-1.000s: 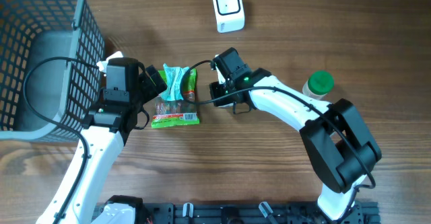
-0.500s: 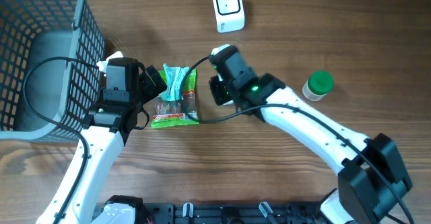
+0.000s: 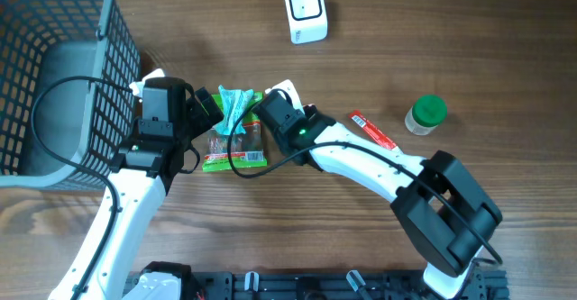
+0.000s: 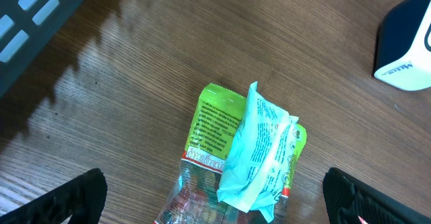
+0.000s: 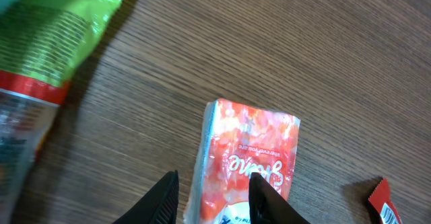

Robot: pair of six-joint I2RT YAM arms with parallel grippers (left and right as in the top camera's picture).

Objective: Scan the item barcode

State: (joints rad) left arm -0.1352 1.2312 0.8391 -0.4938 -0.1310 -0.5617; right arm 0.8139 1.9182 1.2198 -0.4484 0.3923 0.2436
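Left gripper (image 4: 215,214) wide, hovering over teal pack (image 4: 259,150) on green pack (image 4: 215,120). Right gripper (image 5: 214,198) narrow, fingertips straddling red pouch (image 5: 246,160); grip uncertain.

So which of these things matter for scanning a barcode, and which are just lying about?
Job: white scanner, red-and-white pouch under the right gripper.
Lying about: green snack bag, teal packet, red stick packet, green-lidded jar, wire basket.

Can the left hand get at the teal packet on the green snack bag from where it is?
Probably yes. The left hand is open, its fingers either side of the teal packet, which lies on top of the green snack bag with nothing over it. The right hand works beside the pile.
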